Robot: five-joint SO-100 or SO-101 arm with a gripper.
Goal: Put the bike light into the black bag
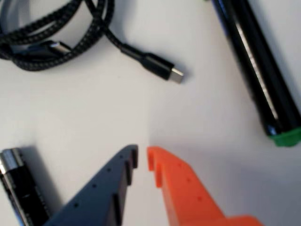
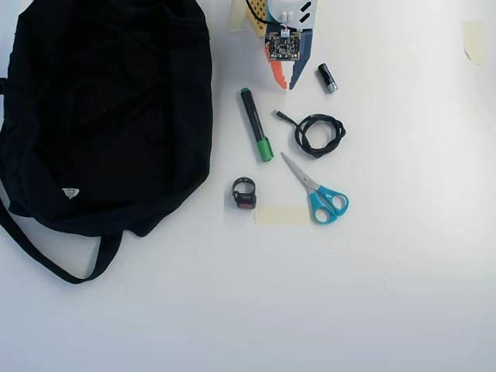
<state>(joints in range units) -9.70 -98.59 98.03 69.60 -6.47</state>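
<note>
The bike light, a tiny black gadget with a strap loop and a red lens, lies on the white table in the overhead view, right of the black bag. It is out of the wrist view. The bag is large and soft, with a strap and a white triangular label. My gripper sits at the top centre, well above the light and apart from it. In the wrist view the gripper has one dark blue and one orange finger, nearly closed with a thin gap and nothing between them.
A black marker with a green cap lies between gripper and light. A coiled black cable, a short black battery, blue-handled scissors and a tape strip lie nearby.
</note>
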